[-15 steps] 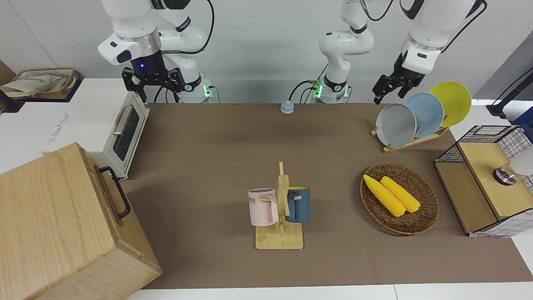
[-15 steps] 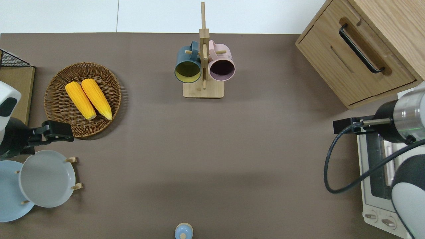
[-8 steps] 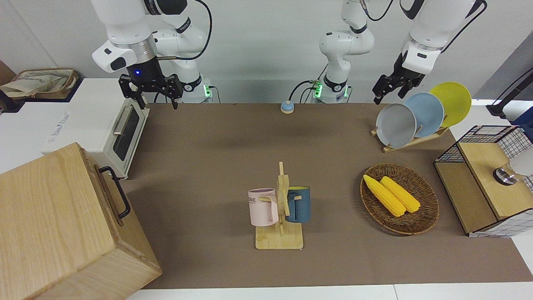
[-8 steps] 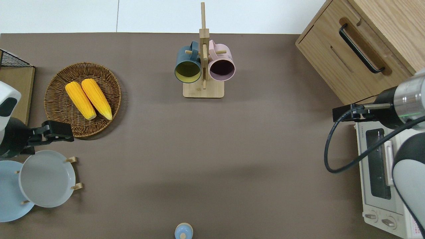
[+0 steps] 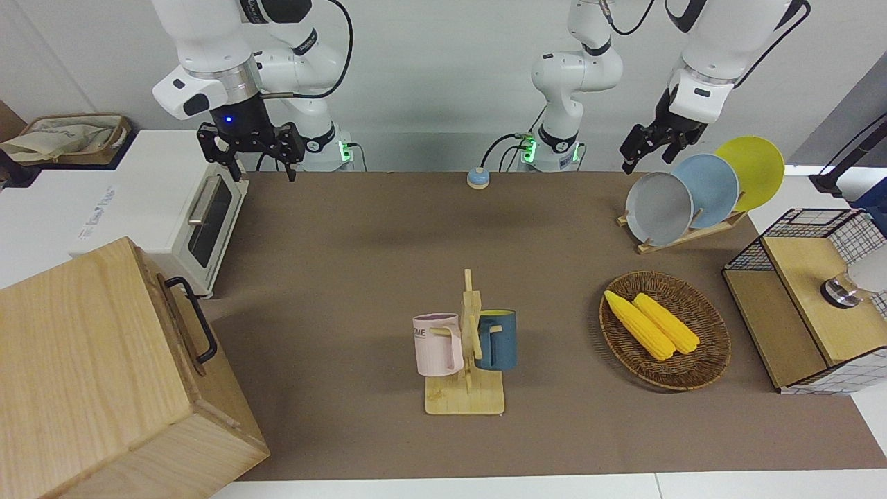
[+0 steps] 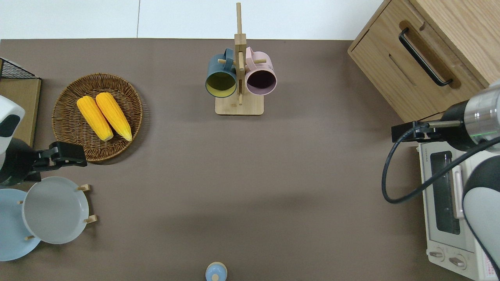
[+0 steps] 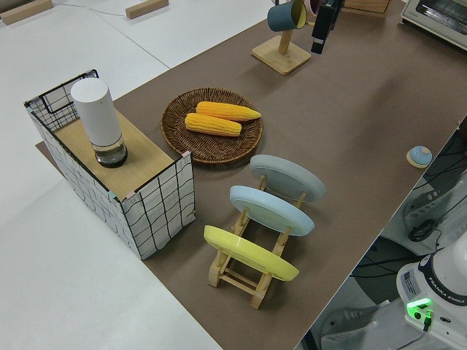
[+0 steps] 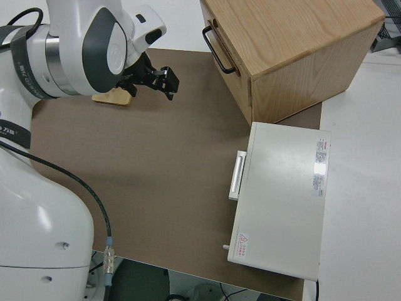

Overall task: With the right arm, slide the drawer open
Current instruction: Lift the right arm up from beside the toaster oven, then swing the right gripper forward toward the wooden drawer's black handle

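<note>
One shut light-wood drawer [image 6: 418, 74] — black U-bar handle [image 6: 424, 57].

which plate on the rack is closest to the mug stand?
The grey plate, the end one on the rack; the blue plate and yellow plate stand farther toward the left arm's end.

A pale grey wall [image 5: 429, 62] rises by the brown-topped table [image 5: 388, 235], evenly lit.

A white toaster oven [image 5: 197, 222] sits at the left edge of the front view. Lower centre, a wooden mug stand [image 5: 468, 374] holds a pink mug [image 5: 436, 344] and a blue mug [image 5: 497, 339]. At right, a wicker basket [image 5: 700, 374] holds two corn cobs [image 5: 651, 324], below a rack of plates [image 5: 703, 190]. A wire-mesh box [image 5: 807, 298] is at the right edge.
</note>
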Action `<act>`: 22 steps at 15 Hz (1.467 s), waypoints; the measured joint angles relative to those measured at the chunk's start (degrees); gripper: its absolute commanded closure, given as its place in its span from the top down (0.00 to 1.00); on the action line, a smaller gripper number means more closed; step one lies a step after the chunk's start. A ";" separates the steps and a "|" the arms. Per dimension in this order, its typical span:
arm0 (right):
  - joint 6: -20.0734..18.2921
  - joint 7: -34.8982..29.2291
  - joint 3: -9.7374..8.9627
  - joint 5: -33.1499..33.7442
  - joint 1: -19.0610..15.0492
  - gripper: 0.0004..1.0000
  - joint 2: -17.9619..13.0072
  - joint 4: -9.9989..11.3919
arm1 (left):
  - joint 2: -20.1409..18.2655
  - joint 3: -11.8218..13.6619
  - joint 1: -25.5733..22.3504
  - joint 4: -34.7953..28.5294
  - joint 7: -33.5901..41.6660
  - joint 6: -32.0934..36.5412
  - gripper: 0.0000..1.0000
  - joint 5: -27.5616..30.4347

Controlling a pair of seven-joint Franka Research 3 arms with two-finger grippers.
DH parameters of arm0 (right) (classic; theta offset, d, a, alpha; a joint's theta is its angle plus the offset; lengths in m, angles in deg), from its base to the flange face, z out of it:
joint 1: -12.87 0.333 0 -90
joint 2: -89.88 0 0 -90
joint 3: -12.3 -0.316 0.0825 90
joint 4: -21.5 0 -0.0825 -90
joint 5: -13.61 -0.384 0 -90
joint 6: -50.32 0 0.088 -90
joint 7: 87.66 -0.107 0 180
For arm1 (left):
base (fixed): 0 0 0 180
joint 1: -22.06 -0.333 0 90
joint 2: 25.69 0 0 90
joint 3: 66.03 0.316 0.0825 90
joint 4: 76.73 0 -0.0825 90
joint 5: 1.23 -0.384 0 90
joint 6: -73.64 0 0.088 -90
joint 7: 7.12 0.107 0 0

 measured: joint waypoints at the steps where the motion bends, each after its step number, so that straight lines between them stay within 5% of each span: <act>1: 0.00 0.00 -0.03 0.00 0.04 0.98 0.13 -0.24 | 0.00 0.00 0.00 0.00 0.00 0.00 0.99 0.00; 12: 0.02 -3.05 -0.76 6.31 3.43 0.98 0.35 -1.02 | 0.00 0.00 0.00 0.00 0.00 0.00 0.99 0.00; 17: -0.02 -3.32 -4.37 16.08 4.37 0.98 0.37 -0.89 | 0.00 0.00 0.00 0.00 0.00 0.00 0.99 0.00; 22: -0.24 -6.71 -11.20 31.91 5.62 0.98 1.44 2.01 | 0.00 0.00 0.00 0.00 0.00 0.00 0.99 0.00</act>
